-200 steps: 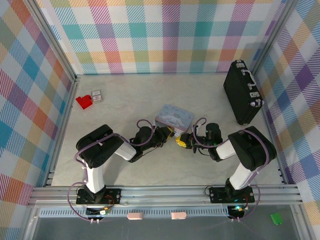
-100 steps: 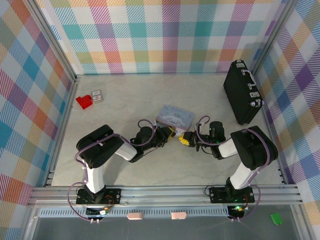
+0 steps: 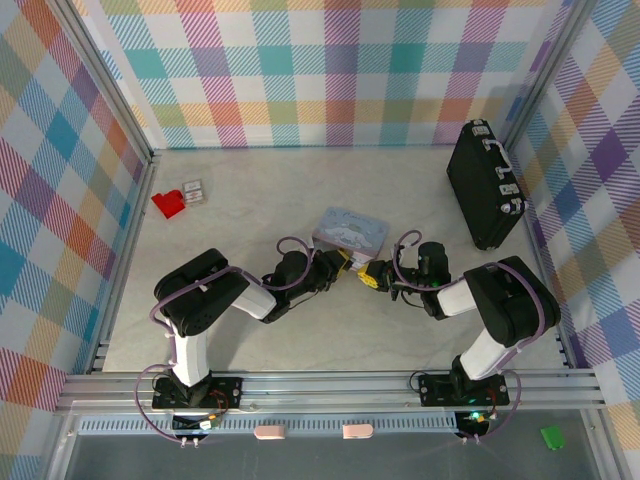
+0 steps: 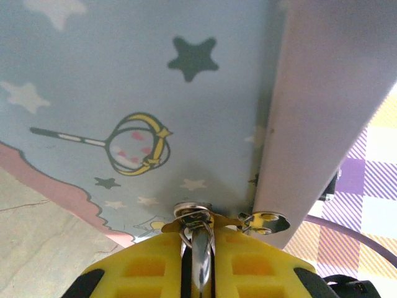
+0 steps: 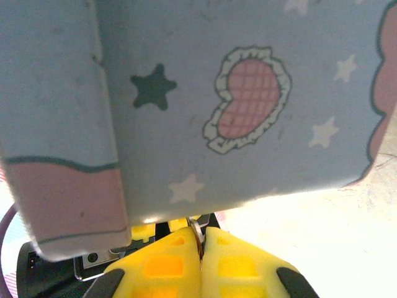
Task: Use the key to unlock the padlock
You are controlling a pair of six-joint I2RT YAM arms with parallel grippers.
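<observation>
Top external view has both arms folded in toward the middle of the pale marbled counter (image 3: 250,190). The left end effector (image 3: 343,263) and the right end effector (image 3: 369,276) are nose to nose, just beside the near edge of the pastel blue-and-pink cartoon tin (image 3: 348,232). So my read is we're at the fiddly bit: lining the key up with the padlock, nothing turned yet. Honestly, the tiny brass padlock is too small to separate from the yellow pads from up there. Best guess is it sits in that little gap between the two end effectors, right by the tin.

Left wrist view: the yellow pads (image 4: 146,267) are nearly shut, clamped on a silvery metal strip (image 4: 197,254) seen edge-on. A small ring and some brass-coloured bits (image 4: 231,220) sit at its top, hard up against the tin. Could be the key, could be lock hardware, can't tell which.

Right wrist view: the pads (image 5: 164,264) are pressed fully together, with just a thin metal loop (image 5: 196,227) caught at the tips.

Next move, I reckon, needs a tiny straight push along the keyway with both wrists held level, then a twist. Any angle off and it'll jam or skid off the lock face. The black hard-shell briefcase (image 3: 487,195) and the red plastic piece (image 3: 168,203) sit well apart, out of play.
</observation>
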